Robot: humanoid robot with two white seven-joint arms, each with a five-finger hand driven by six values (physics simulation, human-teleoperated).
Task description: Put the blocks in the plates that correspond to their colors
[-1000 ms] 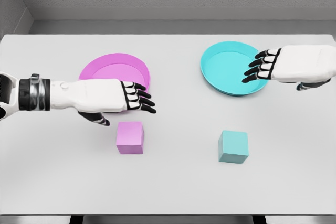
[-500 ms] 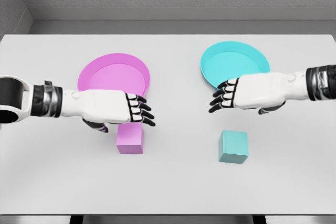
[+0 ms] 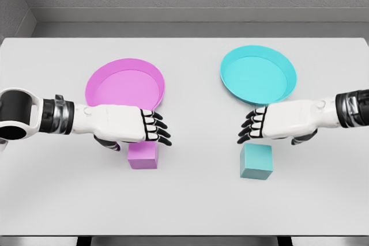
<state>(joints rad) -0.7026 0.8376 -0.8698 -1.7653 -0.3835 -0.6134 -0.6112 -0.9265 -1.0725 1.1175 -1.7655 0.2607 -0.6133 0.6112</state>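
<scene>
A pink block [image 3: 143, 158] lies on the white table, just in front of the pink plate [image 3: 124, 84]. My left hand [image 3: 151, 129] hovers over the block's back edge, fingers spread and holding nothing; it hides the block's top rear. A cyan block [image 3: 256, 161] sits in front of the cyan plate [image 3: 258, 75]. My right hand [image 3: 253, 126] hangs just above and behind that block, fingers relaxed and open, empty. Both plates are empty.
The white table [image 3: 190, 200] ends at a front edge near the bottom of the view, and a grey wall runs along the back. Both forearms reach in low from the sides.
My right hand has swung from over the cyan plate down and left to above the cyan block. My left hand has lowered toward the pink block.
</scene>
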